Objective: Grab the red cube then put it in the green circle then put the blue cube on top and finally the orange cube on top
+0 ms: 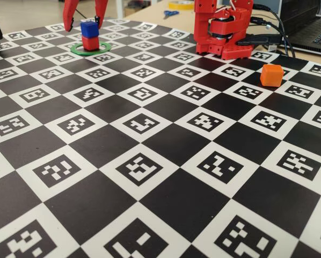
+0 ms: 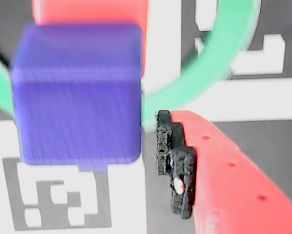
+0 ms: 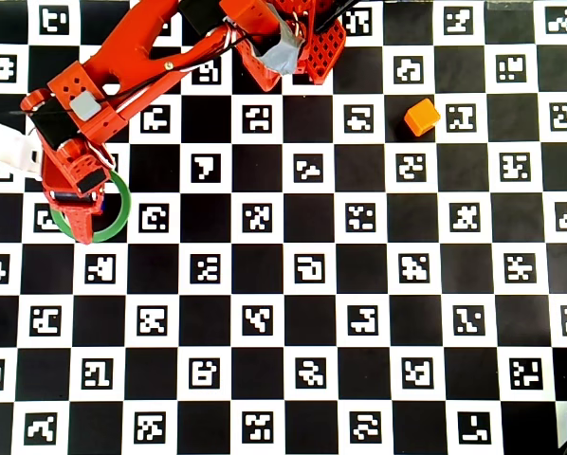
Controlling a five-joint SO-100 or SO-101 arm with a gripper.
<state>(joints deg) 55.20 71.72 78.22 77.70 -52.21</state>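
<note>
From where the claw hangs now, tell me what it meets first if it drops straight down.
The claw is open astride the blue cube, which sits on the red cube inside the green circle. Its fingers would likely pass beside both and meet the board.

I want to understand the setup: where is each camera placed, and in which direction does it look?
Fixed view: low at the board's edge, facing the arm base; open gripper straddles the blue cube on the red cube.
Wrist view: on the gripper, looking down; one finger shows.
Overhead view: above, straight down; whole arm visible.
Fixed and overhead views share the orange cube.
</note>
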